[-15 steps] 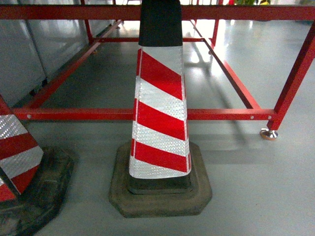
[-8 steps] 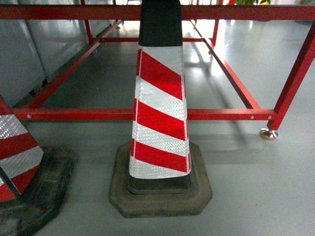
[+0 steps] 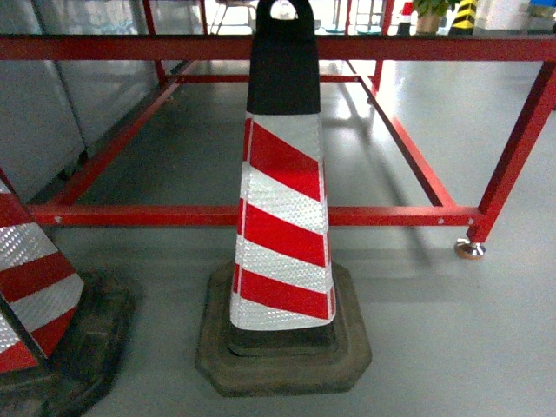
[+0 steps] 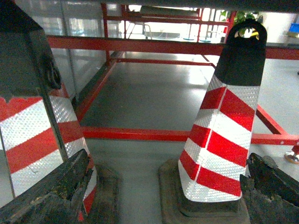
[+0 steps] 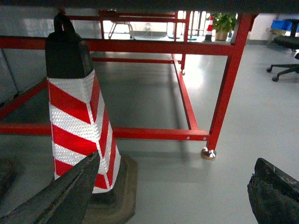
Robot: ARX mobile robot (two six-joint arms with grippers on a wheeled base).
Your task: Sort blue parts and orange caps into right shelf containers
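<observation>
L wrist view, nearest: left gripper (image 4: 154,196) w/ worn black fingers (image 4: 51,191) at both bottom corners, spread wide apart, nothing btwn them. R wrist view same story: right gripper (image 5: 173,196) fingers (image 5: 60,196) far apart at the lower corners, holding nothing. Neither gripper shows in head view.

Just past them, on grey floor (image 3: 452,339): center cone (image 3: 284,217), red/white reflective stripes, black top w/ a loop handle, standing upright on a dark octagonal rubber base (image 3: 282,347). Second cone (image 3: 30,287) at left edge; head view only catches its lower part and base, L wrist view shows it close up, filling the left side. R wrist view shows the center cone and just the edge of the second one's base.

Behind the cones: red metal frame (image 3: 174,215), low rail running across, leg at right on a round metal foot (image 3: 469,250). Grey panels (image 3: 52,104) far left.

Farthest: only R wrist view shows a black office chair (image 5: 285,56) and a potted plant (image 5: 223,23); head view catches the plant at its top edge.

Orange caps, blue parts, shelf containers: not in any view, can't tell where they are.
</observation>
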